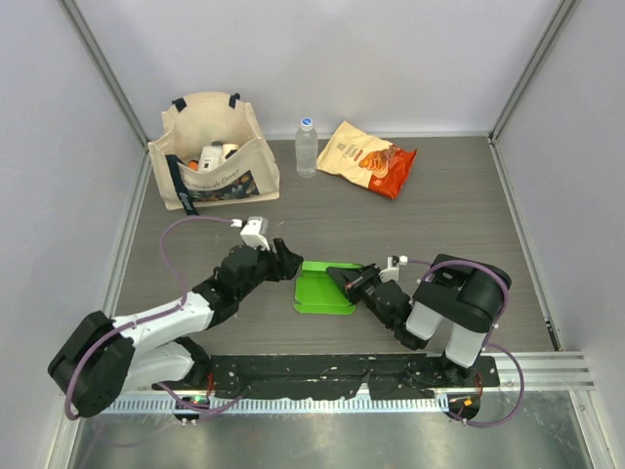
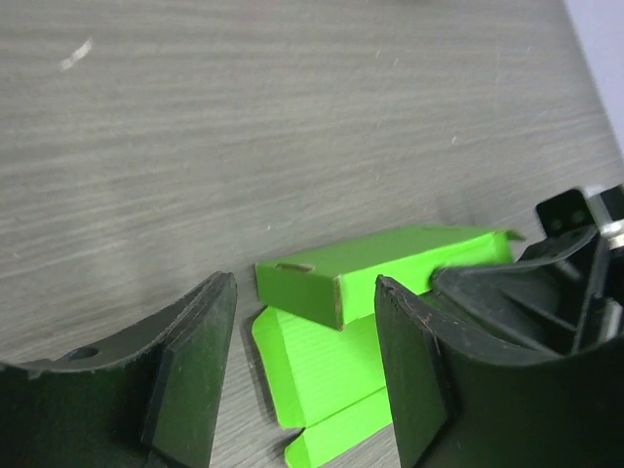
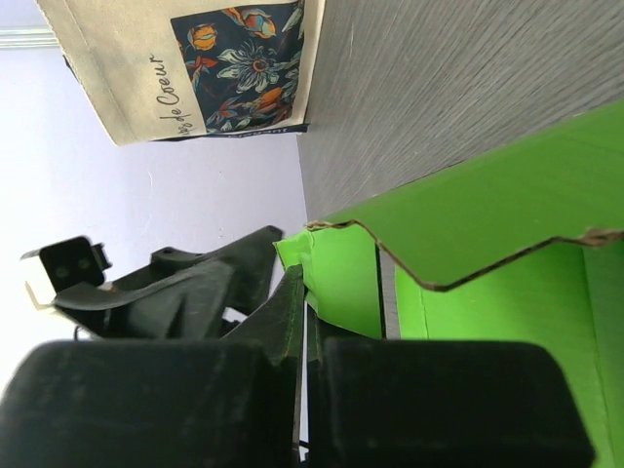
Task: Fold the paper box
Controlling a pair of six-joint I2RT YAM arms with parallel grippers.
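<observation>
Grey wood-grain counter [image 1: 439,205], pale panels [image 1: 391,59] on three sides. Far edge, left to right: cream tote bag [image 1: 215,151] with items inside, clear water bottle [image 1: 307,149] upright, orange snack bag [image 1: 369,158] lying flat.

Paper box [image 1: 317,293]: bright green, on the counter near the arm bases, between the two end effectors. From the top view it reads as a shallow tray, partly formed.

Left wrist view: one wall of the box [image 2: 390,258] stands up, with a small slot near its corner. A flat flap lies on the counter below it.

Left end effector [image 1: 289,262]: at the box's left edge, low over the counter. Fingers spread wide [image 2: 304,288], nothing between them. The box corner shows through the gap, farther out. Contact between the right-hand finger and the card: cannot tell.

Right end effector [image 1: 342,277]: reaches over the box's right part from the right. In its wrist view the fingers [image 3: 304,283] are pressed together, only a thin seam between them. A green wall of the box [image 3: 487,205] runs into that seam at the tips, so it reads as pinching the card. A wall with a wavy cut edge stands above.
</observation>
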